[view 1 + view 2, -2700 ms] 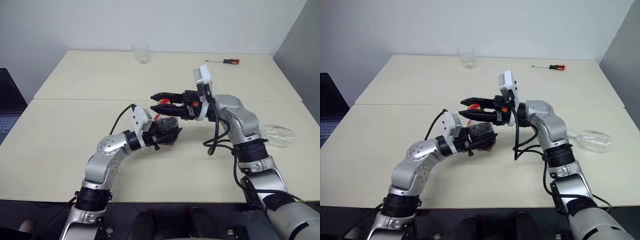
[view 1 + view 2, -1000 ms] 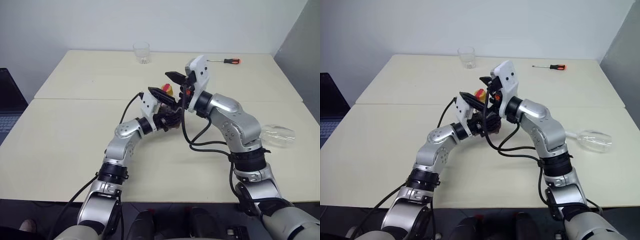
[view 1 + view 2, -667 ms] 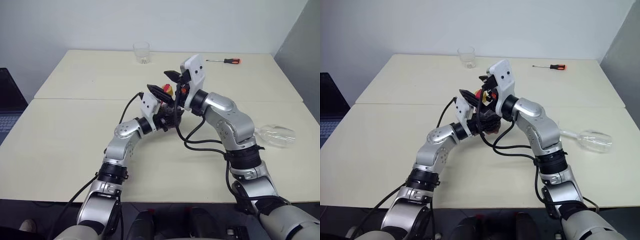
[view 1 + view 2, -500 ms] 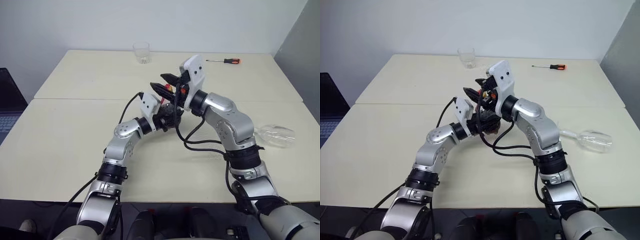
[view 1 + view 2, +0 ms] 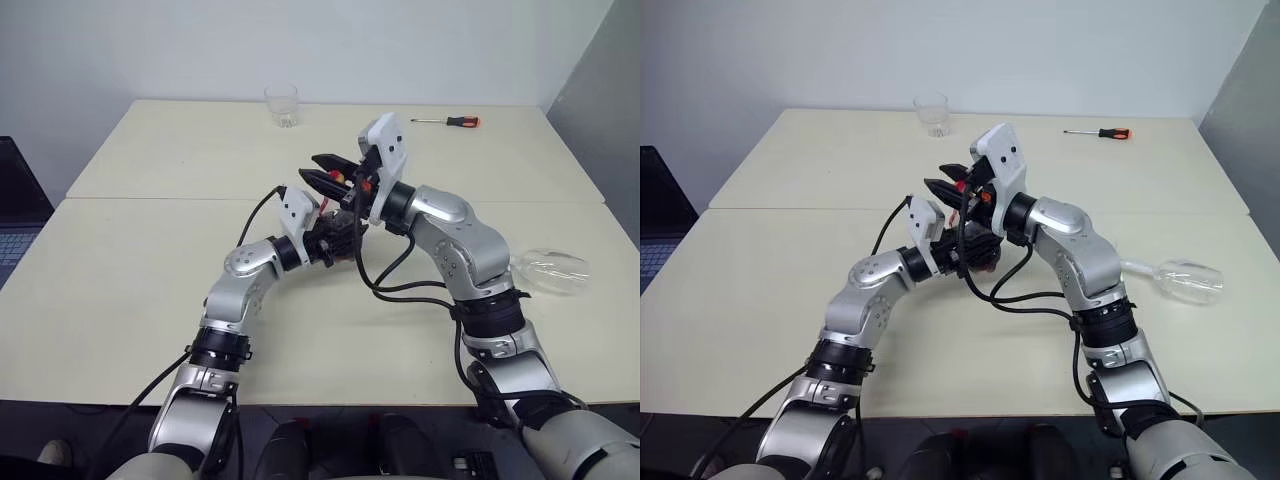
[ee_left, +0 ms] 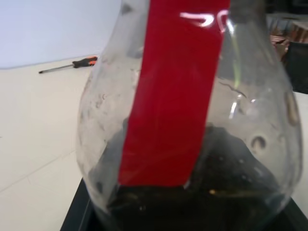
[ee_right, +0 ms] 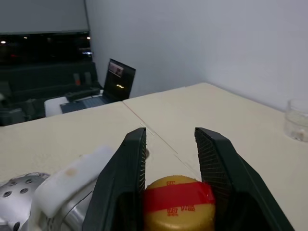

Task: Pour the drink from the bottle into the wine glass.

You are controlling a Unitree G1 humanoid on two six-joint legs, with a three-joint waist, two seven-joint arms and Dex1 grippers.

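Right wrist view: right tool (image 7: 173,192) pinching yellow-and-red cap (image 7: 179,199) of squat clear plastic bottle (image 6: 187,134), clamped by left tool (image 5: 335,238). Risks twisting loose, spilling dark drink (image 6: 202,192); stemmed wine glass (image 5: 550,270) lying toppled mid-right.

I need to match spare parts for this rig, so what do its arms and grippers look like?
Both arms are jointed silver-grey metal shells with black rings at the joints. Loose black cables loop along each forearm. A white boxy camera housing sits on each wrist. The left gripper and right gripper each end in two black fingers, wedge-shaped with ribbed inner pads. Small red-orange details show by the right wrist.
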